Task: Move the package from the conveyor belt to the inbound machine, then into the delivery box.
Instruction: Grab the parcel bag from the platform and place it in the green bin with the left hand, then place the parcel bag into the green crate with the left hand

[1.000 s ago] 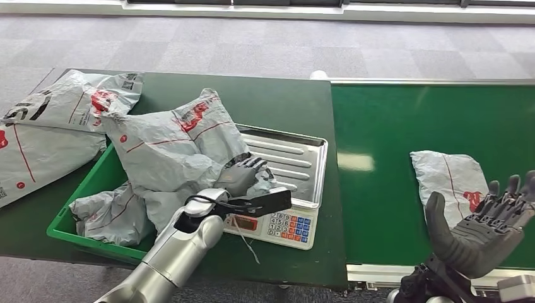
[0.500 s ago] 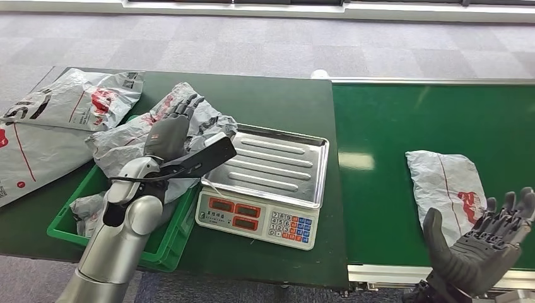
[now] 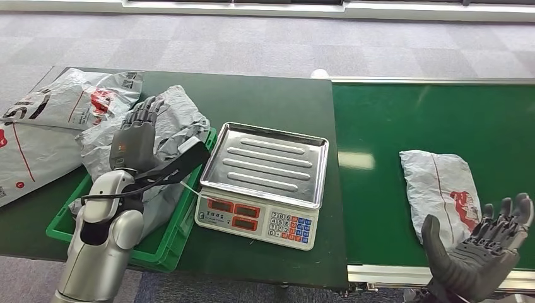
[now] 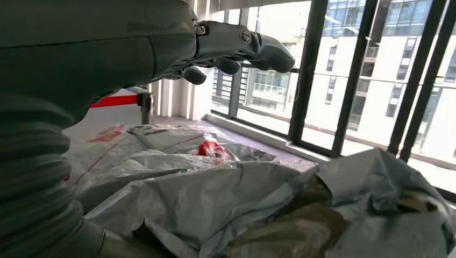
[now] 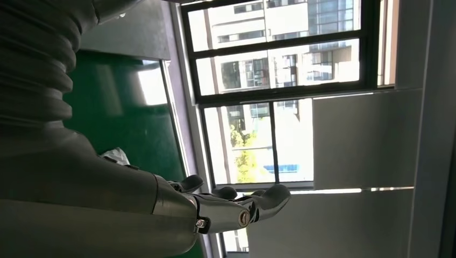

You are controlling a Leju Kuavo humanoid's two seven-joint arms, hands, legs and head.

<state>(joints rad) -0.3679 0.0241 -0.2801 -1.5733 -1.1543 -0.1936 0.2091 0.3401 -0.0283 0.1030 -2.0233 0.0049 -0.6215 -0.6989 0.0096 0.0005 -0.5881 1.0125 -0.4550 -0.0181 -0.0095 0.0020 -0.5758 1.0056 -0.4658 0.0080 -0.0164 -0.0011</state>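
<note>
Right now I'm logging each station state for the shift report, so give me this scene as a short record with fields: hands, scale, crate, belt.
left hand: left hand open, raised above the grey packages piled in the green crate
right hand: right hand open, palm up, holding nothing, near edge of the conveyor belt
scale: scale tray bare
belt: one grey package lying flat
table: more grey mailers left of the crate
</note>
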